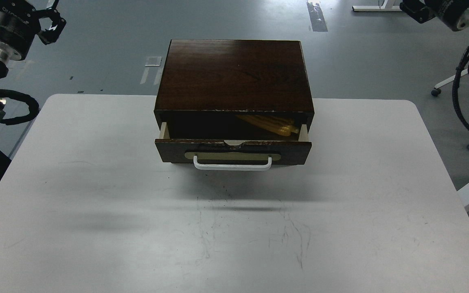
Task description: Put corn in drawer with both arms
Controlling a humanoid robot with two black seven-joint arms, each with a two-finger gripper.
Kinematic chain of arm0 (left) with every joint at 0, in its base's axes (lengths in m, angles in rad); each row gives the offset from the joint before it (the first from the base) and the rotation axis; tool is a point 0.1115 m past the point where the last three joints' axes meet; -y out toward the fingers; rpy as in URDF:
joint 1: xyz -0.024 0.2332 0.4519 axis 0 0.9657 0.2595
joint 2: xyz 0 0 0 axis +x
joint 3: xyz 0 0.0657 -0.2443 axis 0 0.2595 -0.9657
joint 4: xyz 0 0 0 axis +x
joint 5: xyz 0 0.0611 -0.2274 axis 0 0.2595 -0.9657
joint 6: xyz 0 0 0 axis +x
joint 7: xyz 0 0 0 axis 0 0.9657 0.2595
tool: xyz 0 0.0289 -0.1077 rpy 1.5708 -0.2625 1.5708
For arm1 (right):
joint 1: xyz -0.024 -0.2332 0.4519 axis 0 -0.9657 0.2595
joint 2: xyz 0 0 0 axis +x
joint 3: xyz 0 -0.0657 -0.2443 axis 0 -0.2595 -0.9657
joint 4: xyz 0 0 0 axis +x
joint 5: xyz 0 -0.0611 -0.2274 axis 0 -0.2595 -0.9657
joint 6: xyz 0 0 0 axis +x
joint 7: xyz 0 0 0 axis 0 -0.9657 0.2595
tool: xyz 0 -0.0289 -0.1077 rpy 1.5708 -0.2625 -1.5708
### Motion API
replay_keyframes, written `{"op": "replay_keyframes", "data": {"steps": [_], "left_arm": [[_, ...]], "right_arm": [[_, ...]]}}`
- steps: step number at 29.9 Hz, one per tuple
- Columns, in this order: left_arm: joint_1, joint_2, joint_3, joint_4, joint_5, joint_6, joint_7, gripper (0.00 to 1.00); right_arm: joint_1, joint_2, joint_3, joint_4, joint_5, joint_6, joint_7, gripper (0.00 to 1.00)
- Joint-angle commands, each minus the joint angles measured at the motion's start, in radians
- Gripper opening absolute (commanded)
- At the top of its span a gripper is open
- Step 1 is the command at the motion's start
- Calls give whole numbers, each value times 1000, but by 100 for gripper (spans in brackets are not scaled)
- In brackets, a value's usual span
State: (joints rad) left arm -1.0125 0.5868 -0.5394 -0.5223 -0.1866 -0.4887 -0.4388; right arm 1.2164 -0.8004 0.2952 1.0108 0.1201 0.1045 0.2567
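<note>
inside, one corn point(268, 123) in one part-open drawer point(233, 150).

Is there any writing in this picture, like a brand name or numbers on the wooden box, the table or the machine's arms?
No text can be read anywhere.
Left arm: faint pale marks on its black housing, too blurred to read.
Wooden box: bare wood, no label.
Drawer: plain tan plate and white handle, no writing.
Table: only scratches and scuffs.
Corn in the drawer: no marking.
</note>
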Motion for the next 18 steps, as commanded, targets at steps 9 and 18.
{"op": "replay_keyframes", "data": {"steps": [9,18], "left_arm": [[29,-104,-13,111,-13,0,83,98],[54,-108,-20,123,-40,0,87,98]], "right_arm": [[-213,131,172,-282,423,152,-8,100],[-295,233,346,-454,494,218,-80,100]]}}
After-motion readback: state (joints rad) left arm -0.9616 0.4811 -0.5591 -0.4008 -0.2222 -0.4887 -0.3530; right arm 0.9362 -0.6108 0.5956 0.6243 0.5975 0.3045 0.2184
